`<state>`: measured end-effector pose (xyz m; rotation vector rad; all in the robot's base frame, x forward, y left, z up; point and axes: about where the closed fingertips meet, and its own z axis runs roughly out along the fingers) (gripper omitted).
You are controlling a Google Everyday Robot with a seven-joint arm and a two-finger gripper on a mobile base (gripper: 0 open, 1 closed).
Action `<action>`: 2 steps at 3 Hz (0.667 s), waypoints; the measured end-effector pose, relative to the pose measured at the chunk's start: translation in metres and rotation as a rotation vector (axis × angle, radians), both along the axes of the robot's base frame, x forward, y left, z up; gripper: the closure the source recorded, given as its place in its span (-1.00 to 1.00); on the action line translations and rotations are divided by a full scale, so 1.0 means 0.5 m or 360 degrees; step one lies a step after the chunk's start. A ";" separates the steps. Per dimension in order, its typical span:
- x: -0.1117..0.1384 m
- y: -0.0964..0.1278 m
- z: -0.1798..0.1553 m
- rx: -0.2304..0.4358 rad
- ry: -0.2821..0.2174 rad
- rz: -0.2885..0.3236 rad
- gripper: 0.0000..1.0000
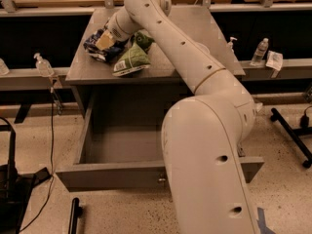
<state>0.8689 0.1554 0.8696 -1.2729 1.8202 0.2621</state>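
Gripper [104,41] seen low over the far-left part of the desk top [204,48], pressed against a blue bag [93,47]. Whether it is clamped on the bag or only resting on it cannot be told; the wrist hides the contact.

- Blue bag: lying flat near the left edge of the top, crumpled, partly covered by the gripper.
- Green bag [130,62]: just right of and nearer than the blue one, touching it, with a pale band along its near edge.
- A second, darker green pack [143,38] is glimpsed behind it, against the arm.
- Drawer [122,147]: pulled fully out below the top; nothing is seen inside it.

Step judged to be the taking hold of the blue bag, with no lift yet visible. A lift would call for a firm pinch on loose, crinkly film and a straight rise, so that the touching green bag is not dragged along.

Writing: none can be read on either bag; only blocks of colour are made out. No label can be read on the bottle [261,51] at far right or the pump bottle [43,65] at left.
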 end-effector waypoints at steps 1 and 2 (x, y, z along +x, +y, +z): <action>-0.026 -0.022 0.021 0.0085 -0.0080 0.0000 0.90; -0.053 -0.033 0.068 0.0153 -0.0203 0.0033 1.00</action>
